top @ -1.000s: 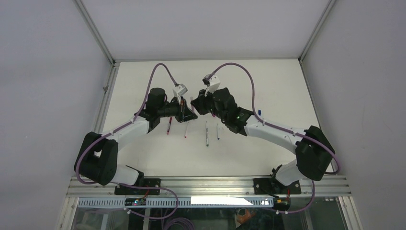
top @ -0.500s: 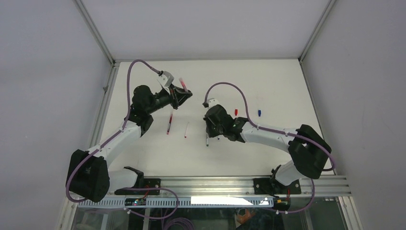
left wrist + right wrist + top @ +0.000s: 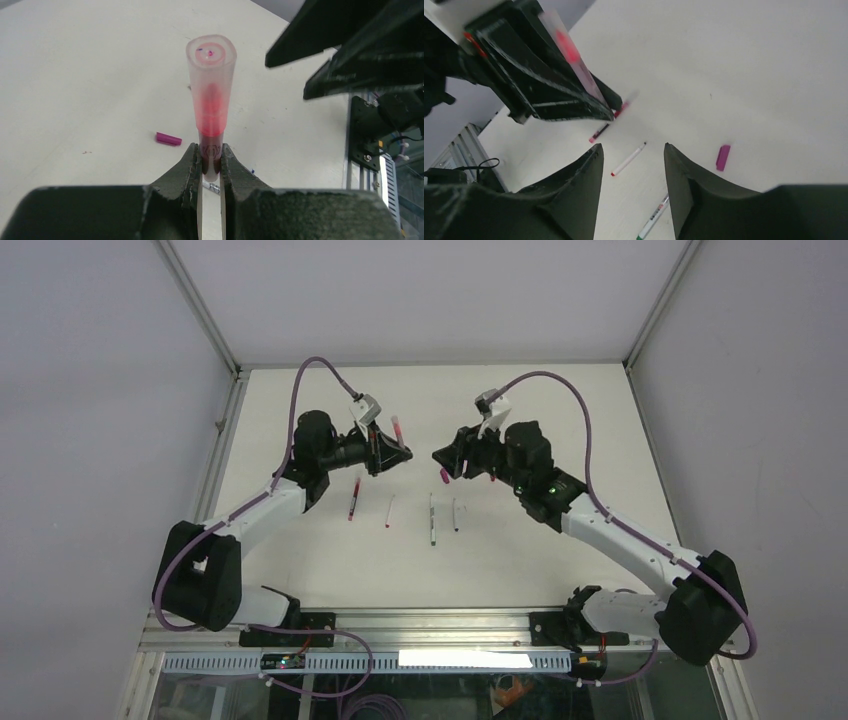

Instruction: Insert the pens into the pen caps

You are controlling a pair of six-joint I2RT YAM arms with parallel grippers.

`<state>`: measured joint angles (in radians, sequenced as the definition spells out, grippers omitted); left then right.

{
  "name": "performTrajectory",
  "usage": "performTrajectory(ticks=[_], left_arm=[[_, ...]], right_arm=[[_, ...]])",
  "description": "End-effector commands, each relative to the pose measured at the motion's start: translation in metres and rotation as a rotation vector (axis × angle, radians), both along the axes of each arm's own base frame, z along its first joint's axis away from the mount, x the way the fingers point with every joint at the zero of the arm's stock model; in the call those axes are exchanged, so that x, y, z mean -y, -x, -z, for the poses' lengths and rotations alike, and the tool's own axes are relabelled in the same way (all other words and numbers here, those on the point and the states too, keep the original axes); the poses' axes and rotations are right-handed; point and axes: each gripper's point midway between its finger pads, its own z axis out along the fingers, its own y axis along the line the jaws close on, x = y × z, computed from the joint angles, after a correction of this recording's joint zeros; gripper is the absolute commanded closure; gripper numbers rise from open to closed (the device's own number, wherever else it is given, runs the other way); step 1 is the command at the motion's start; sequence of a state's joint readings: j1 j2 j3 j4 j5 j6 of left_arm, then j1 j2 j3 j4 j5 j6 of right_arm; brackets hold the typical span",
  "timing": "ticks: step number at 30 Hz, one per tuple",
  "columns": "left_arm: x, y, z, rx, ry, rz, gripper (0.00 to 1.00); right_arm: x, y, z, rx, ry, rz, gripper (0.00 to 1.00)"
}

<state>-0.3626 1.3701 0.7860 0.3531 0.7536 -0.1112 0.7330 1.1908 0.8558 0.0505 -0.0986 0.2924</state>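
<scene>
My left gripper (image 3: pixel 392 453) is shut on a pinkish-red pen (image 3: pixel 210 159) and holds it off the table. A translucent pale pink cap (image 3: pixel 211 85) sits on the pen's upper end; pen and cap also show in the top view (image 3: pixel 397 427). My right gripper (image 3: pixel 447 456) is open and empty, raised and facing the left one across a small gap. A magenta cap (image 3: pixel 444 476) lies on the table below it. A dark red pen (image 3: pixel 353 502), a pale pen (image 3: pixel 389 510) and two white pens (image 3: pixel 432 519) (image 3: pixel 455 514) lie in a row.
In the right wrist view my open gripper (image 3: pixel 631 150) looks down on the pale pen (image 3: pixel 629 158), a green-tipped white pen (image 3: pixel 654 217) and the magenta cap (image 3: pixel 723 157). The white table (image 3: pixel 560 410) has metal rails along its near edge.
The right arm has lifted away from the white pens and swung back to face the left gripper. The left gripper has moved slightly right and down with its capped pen.
</scene>
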Motion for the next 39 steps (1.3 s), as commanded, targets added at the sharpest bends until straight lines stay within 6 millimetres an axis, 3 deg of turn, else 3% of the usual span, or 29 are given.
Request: performTrajectory(ticks=[1,6,10,17,29,31,35,39], left_arm=[[0.013,0.015,-0.021,0.057,0.023,0.142,1.00],[0.027,0.025,-0.018,0.030,0.020,0.208,1.00],[0.040,0.029,-0.014,0.019,-0.002,0.243,1.00],[0.050,0.032,-0.010,0.010,-0.012,0.268,1.00],[0.056,0.035,-0.006,0.004,-0.019,0.290,1.00],[0.056,0.035,-0.006,0.005,-0.020,0.290,1.00],[0.055,0.035,-0.006,0.008,-0.026,0.287,1.00],[0.054,0.033,-0.007,0.020,-0.033,0.273,1.00]], right_arm=[[-0.018,0.000,-0.060,0.152,-0.131,-0.175,0.51],[-0.035,0.002,-0.082,0.186,-0.213,-0.268,0.55],[-0.045,0.000,-0.087,0.195,-0.232,-0.307,0.58],[-0.049,-0.009,-0.098,0.226,-0.235,-0.306,0.62],[-0.052,-0.019,-0.100,0.238,-0.219,-0.285,0.65],[-0.053,-0.021,-0.098,0.229,-0.217,-0.287,0.72],[-0.054,-0.020,-0.094,0.214,-0.215,-0.294,0.97],[-0.053,-0.019,-0.084,0.193,-0.201,-0.289,1.00]])
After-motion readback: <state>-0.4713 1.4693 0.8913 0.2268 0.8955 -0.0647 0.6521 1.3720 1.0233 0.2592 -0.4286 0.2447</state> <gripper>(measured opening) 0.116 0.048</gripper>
